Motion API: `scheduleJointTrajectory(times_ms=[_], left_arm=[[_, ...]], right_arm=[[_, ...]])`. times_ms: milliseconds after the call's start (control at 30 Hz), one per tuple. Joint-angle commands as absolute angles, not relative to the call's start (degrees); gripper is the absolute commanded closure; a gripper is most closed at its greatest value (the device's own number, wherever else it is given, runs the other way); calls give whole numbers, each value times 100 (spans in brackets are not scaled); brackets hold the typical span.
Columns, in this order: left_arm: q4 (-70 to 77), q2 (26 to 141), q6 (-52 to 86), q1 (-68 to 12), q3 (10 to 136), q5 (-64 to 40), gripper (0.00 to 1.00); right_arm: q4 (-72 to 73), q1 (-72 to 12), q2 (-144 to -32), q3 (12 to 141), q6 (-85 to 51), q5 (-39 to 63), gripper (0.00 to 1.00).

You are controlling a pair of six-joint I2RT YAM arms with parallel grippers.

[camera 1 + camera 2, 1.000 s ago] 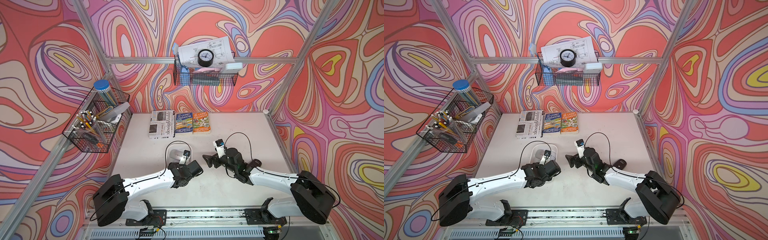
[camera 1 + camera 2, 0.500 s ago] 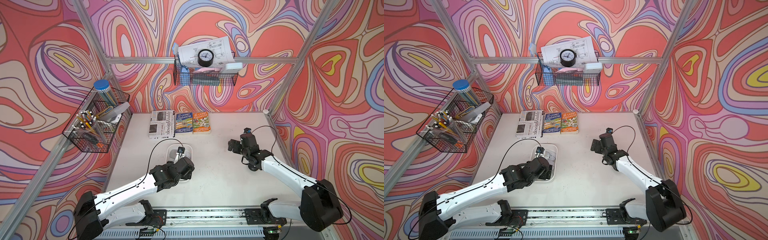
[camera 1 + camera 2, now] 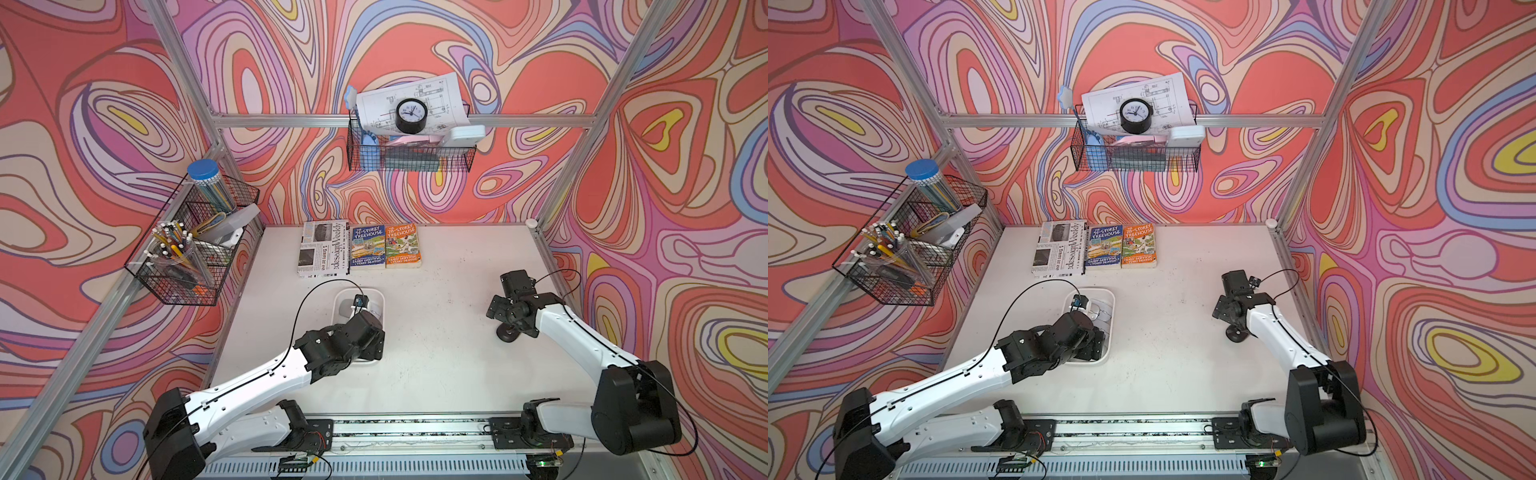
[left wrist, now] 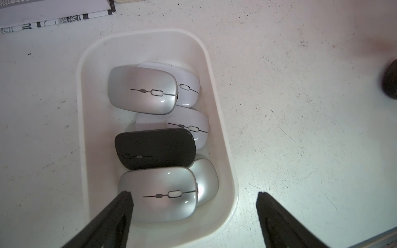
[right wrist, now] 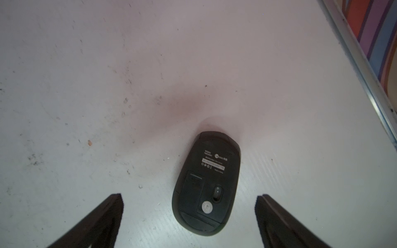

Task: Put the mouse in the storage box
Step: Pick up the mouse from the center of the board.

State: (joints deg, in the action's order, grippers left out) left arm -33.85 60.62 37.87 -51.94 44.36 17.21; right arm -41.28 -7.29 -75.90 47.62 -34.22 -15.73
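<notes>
Right wrist | mouse [image 5: 206, 184] | black, oval, underside up, white label

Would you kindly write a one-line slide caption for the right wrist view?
Open right pincer hovers over a black mouse lying upside down on the white table.

The storage box [image 4: 96, 133] was white, the mouse [image 5: 206, 184] black, the surface [image 5: 107, 64] speckled white, and the walls [image 3: 104, 124] swirled red, pink and purple.

Mouse [image 3: 507, 334] right of storage box [image 3: 382, 304]
</notes>
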Motion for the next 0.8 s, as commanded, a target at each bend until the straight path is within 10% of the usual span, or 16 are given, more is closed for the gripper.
scheduleJointTrajectory(times_ms=[0, 767], left_arm=[[-3297, 5942, 3696, -5127, 4321, 1597, 12], [-3314, 6009, 3683, -5071, 4324, 1496, 12]], right_arm=[[-4369, -644, -7677, 4637, -3544, -1412, 2], [-3480, -312, -8814, 4298, -3813, -571, 9]])
